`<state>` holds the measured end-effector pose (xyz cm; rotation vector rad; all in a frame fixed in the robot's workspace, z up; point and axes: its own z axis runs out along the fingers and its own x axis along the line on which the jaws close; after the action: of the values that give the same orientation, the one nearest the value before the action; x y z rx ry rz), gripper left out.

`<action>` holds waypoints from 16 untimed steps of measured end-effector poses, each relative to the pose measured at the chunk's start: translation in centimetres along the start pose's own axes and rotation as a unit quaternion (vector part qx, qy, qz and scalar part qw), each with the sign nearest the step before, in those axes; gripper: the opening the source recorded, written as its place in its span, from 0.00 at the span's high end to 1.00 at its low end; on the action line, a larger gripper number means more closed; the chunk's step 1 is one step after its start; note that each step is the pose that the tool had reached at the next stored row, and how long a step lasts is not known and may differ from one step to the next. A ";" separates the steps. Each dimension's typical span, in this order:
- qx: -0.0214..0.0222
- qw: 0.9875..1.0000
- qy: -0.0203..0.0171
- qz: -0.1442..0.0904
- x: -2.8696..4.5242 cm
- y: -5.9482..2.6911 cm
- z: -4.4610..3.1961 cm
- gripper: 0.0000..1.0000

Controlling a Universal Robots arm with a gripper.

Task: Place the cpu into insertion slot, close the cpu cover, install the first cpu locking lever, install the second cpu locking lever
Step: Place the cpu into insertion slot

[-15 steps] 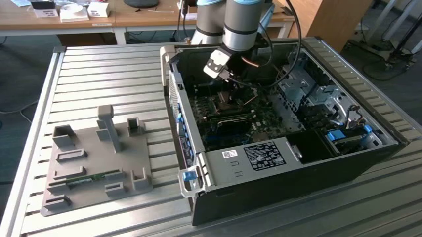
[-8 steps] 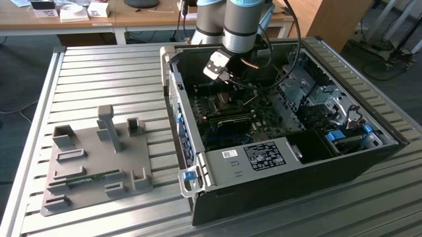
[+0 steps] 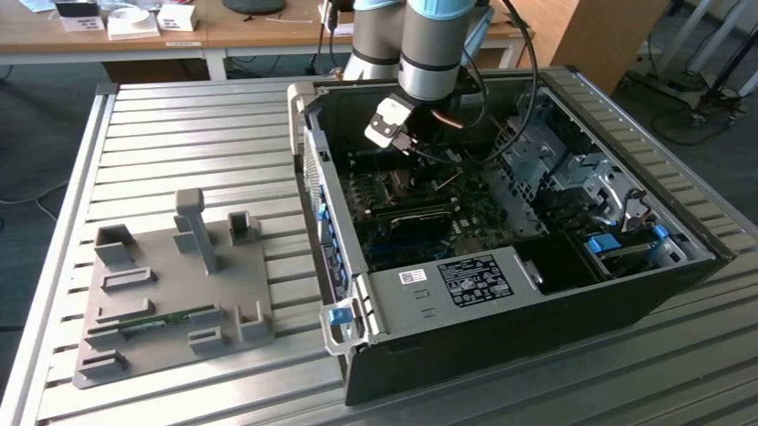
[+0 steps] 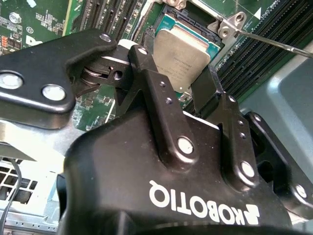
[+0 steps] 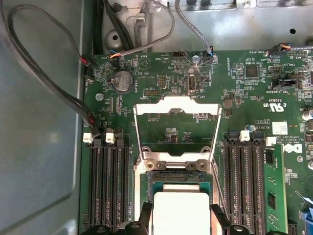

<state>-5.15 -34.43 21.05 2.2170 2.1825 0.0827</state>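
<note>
The cpu (image 5: 179,211) (image 4: 182,51), a flat silvery square on a green edge, lies at the socket on the motherboard (image 5: 254,98). My gripper (image 5: 181,218) (image 4: 175,63) straddles it, the black fingers (image 4: 146,66) pressed against two opposite edges, shut on it. The cpu cover (image 5: 177,104), a silvery frame with an open centre, stands swung back from the socket on its hinge. A thin locking lever (image 4: 276,43) sticks out past the socket corner. In the exterior view my gripper (image 3: 400,138) reaches down into the open computer case (image 3: 498,293).
Black memory slots (image 5: 110,186) (image 5: 247,186) flank the socket on both sides. Cables (image 5: 63,93) run along the case wall. A drive cage (image 3: 569,169) fills the case's far side. A grey fixture plate (image 3: 177,293) lies on the slatted table at the exterior view's left.
</note>
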 end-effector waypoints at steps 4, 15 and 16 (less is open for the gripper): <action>0.000 1.000 0.000 0.000 0.00 -0.01 0.19 0.46; 0.000 1.000 0.000 0.000 0.00 0.01 0.73 0.46; 0.000 1.000 0.000 0.000 0.00 0.05 0.75 0.46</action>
<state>-5.06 -34.42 20.31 2.2170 2.1828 0.0827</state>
